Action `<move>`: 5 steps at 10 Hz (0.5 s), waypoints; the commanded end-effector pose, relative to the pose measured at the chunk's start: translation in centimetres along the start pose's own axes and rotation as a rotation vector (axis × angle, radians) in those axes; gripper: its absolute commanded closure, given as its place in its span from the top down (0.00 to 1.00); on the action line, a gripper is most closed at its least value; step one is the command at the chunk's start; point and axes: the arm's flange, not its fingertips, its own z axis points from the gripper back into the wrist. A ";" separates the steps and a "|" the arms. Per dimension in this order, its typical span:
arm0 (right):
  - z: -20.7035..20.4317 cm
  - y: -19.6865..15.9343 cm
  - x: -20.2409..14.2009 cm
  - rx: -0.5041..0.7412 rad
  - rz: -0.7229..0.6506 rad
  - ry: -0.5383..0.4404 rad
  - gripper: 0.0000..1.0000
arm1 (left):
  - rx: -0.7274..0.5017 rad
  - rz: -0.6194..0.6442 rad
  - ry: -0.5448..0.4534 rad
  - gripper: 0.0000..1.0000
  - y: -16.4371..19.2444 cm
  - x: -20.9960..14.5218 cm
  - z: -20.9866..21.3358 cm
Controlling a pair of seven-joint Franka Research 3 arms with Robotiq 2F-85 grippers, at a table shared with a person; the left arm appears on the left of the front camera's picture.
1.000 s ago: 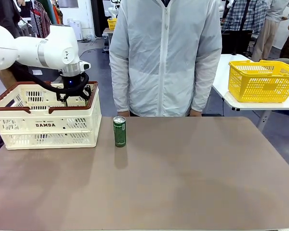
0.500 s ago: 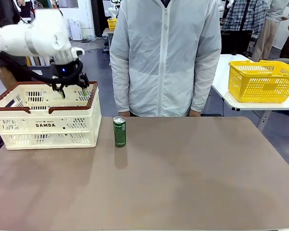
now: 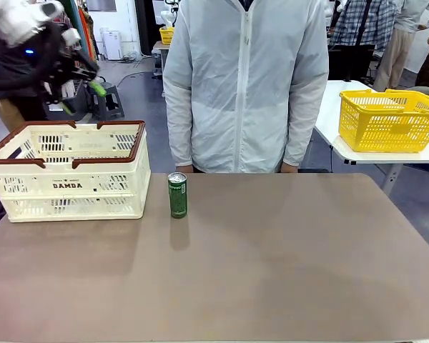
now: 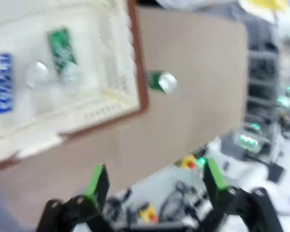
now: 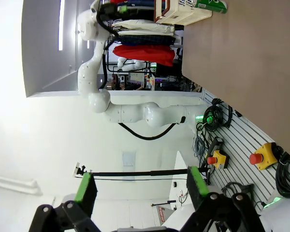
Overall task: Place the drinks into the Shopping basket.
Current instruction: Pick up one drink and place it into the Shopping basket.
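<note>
Item one: my left claw [image 3: 79,78], black with green pads, blurred at the upper left of the front view, high above the basket. In the left wrist view [image 4: 154,181] its fingers stand wide apart at the bottom edge with nothing between them. I judge it empty and clear of the basket so that it can go for the next can.

Item two: the large cream-white slotted plastic Shopping basket [image 3: 71,187] with dark brown rim and "DAMDA" on its side, at the left of the front view, on the brown table [image 3: 272,264]. It fills the upper left of the left wrist view [image 4: 111,92].

Item three: cans inside the basket, lying on their sides, seen in the upper left of the left wrist view: one slim blue metal can with white lettering [image 4: 4,82] and one slim green metal can [image 4: 62,48]. I take these as delivered. The view is blurred, so I cannot rule out more.

Item four: one slim green metal can with a silver top [image 3: 177,194], upright on the table just right of the basket, apart from it, in front of the person in a white jacket [image 3: 247,86]. By my reading it is the drink left to load.

Item five: my right claw [image 5: 141,193], fingers wide and empty at the bottom of the right wrist view, held well away from the work, likely parked.
</note>
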 end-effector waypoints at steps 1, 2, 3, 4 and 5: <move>0.5 0.6 -0.1 -0.006 -0.016 0.012 1.00 | -0.247 -0.042 0.079 1.00 7.4 -6.8 1.0; 0.5 0.6 -0.1 -0.006 -0.016 0.012 1.00 | -0.350 -0.065 0.058 1.00 10.5 -10.1 1.9; 0.5 0.6 -0.1 -0.006 -0.016 0.012 1.00 | -0.473 -0.059 0.016 1.00 15.1 -13.6 2.6; 0.5 0.6 -0.1 -0.006 -0.016 0.012 1.00 | -0.533 -0.045 -0.010 1.00 17.3 -14.7 2.7; 0.5 0.6 -0.1 -0.006 -0.016 0.012 1.00 | -0.645 0.010 -0.071 1.00 21.5 -16.1 2.9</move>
